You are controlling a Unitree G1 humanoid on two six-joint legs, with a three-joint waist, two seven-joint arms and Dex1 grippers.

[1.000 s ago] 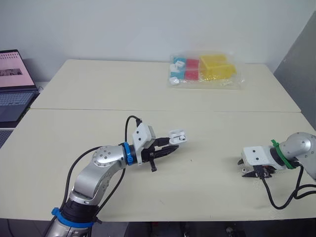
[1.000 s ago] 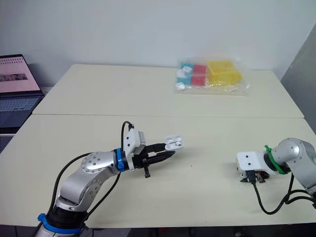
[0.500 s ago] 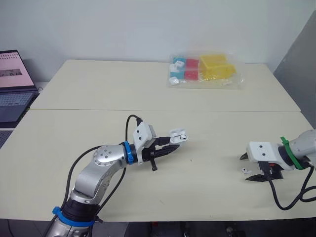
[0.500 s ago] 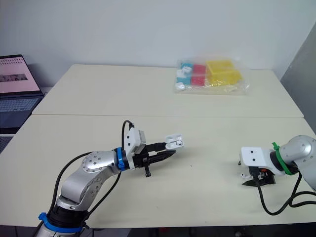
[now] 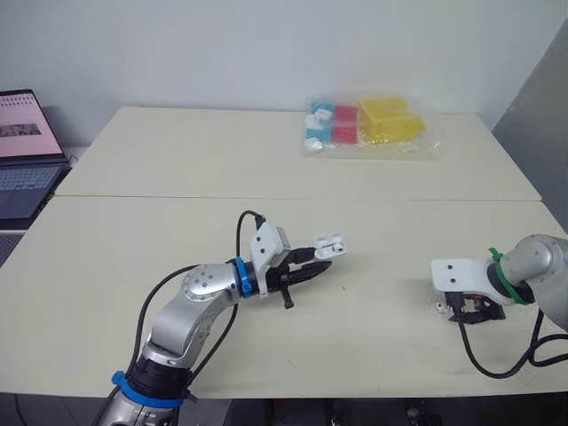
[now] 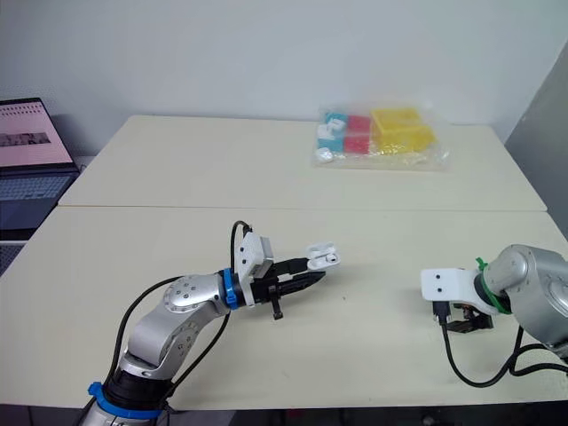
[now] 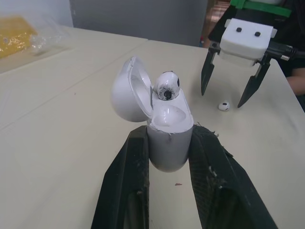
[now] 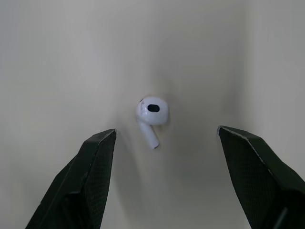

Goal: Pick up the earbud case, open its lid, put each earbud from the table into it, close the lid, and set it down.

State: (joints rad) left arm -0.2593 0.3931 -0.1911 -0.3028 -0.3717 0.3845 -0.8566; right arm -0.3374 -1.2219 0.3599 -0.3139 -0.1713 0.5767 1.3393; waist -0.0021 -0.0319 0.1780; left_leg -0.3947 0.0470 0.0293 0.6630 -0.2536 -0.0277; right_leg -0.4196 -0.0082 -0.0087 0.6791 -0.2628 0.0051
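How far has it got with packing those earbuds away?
Done: the earbud case is lifted in the left fingers, lid open, one earbud seated inside. In hand: the right fingers, open, straddle the second earbud on the table. Left: grab it, seat it, shut the lid, set the case down.

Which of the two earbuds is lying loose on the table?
The earbud between the open fingers of the right gripper; the other earbud sits in the open case clamped by the left gripper.
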